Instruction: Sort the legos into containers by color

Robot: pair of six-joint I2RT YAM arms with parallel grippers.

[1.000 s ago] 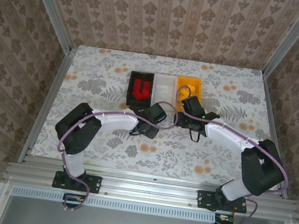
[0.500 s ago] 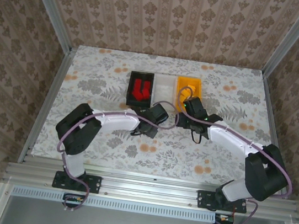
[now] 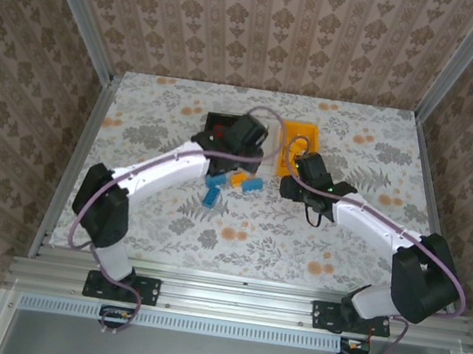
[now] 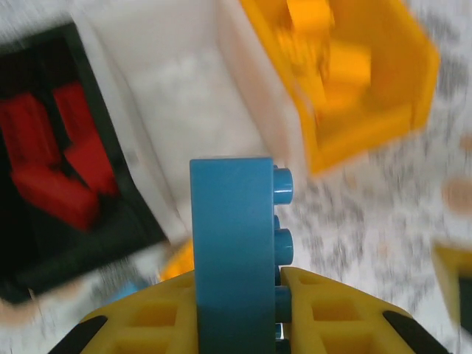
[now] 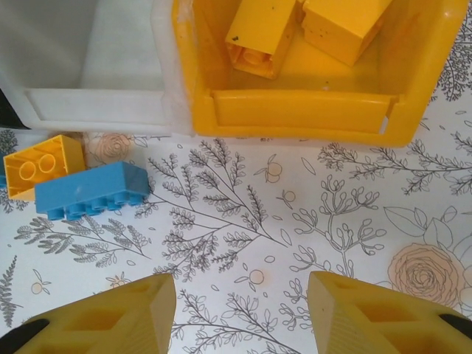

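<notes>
- just clamped the left jaws on a blue lego (image 4: 232,221) and swung it up off the worktop (image 5: 295,221), out over the bins.
- hanging now above the white bin (image 4: 184,88), between the black bin (image 4: 129,221) with its red legos (image 4: 51,192) and the orange-yellow bin (image 4: 361,129).
- looks set for a drop into white next.
- right jaws released, nothing between, low over the worktop near a loose blue brick (image 5: 92,190) and a yellow brick (image 5: 40,166); sorting not finished.

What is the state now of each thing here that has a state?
left hand, shut on a blue lego
right hand, open, holding nothing
black bin, holds red legos
white bin, looks empty
orange-yellow bin, holds yellow legos
loose legos, lying outside the bins
</notes>
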